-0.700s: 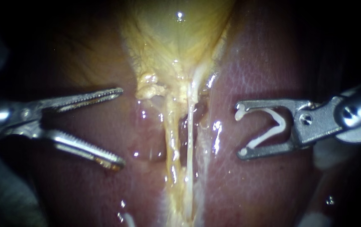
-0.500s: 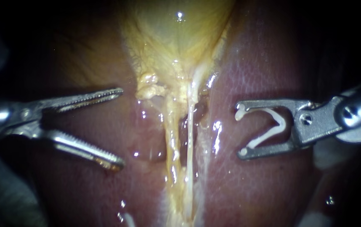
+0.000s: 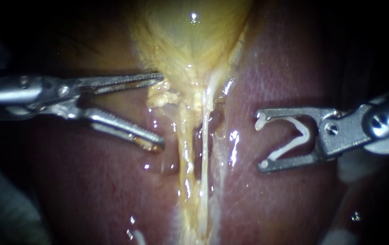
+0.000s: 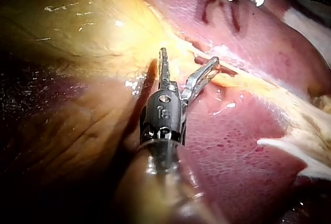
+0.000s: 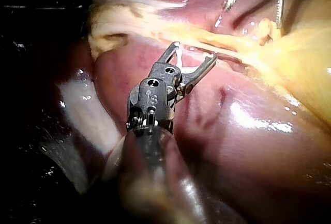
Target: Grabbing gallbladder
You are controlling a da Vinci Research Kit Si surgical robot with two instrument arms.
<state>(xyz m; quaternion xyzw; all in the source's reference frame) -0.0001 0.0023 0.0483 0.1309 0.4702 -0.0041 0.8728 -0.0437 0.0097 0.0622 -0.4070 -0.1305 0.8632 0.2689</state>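
- Endoscope view: the left instrument [image 3: 160, 111] reaches in over the liver [image 3: 285, 77] with its jaws spread wide and nothing gripped. Its upper jaw tip lies at the edge of the gallbladder [image 3: 190, 41], where the yellow sac narrows to its neck. Whether the two touch, I cannot tell. A small yellowish lump of tissue [image 3: 160, 97] sits in the gap between the jaws.
- Same view: the right instrument [image 3: 261, 143] stands well apart over the liver's other side. Its jaws are held wide around a white clip [image 3: 294, 136] seated between them, one leg against each jaw.
- Left wrist view: the left instrument [image 4: 189, 57] shows a clear gap between its jaws. One jaw points along the yellow gallbladder [image 4: 77, 27] edge, the other angles over the pale strand beside the liver.
- Right wrist view: the right instrument [image 5: 194, 51] hangs over dark red liver, jaws parted. The gallbladder [image 5: 305, 63] lies well ahead and to one side — the left instrument's two jaws are beside it.
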